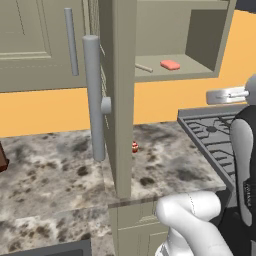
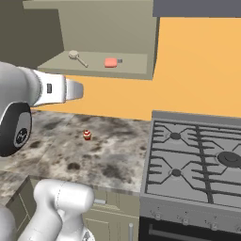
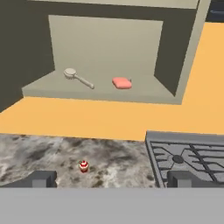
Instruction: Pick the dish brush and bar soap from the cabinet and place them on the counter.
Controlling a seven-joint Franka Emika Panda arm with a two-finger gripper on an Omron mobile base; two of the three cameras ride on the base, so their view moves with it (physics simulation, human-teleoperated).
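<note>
Well, bar soap (image 3: 121, 82) lies beyond the open gripper (image 3: 111, 179).

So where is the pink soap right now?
The bar soap lies flat on the floor of the open cabinet, just to the right of the dish brush in the hand view, high above the counter.

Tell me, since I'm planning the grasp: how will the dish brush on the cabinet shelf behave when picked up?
The dish brush has a thin straight handle, so it probably stays stiff. Its round head at one end may make it tip head-down if gripped far along the handle. It lies flat on the cabinet shelf, so the handle may roll or slide when nudged.
</note>
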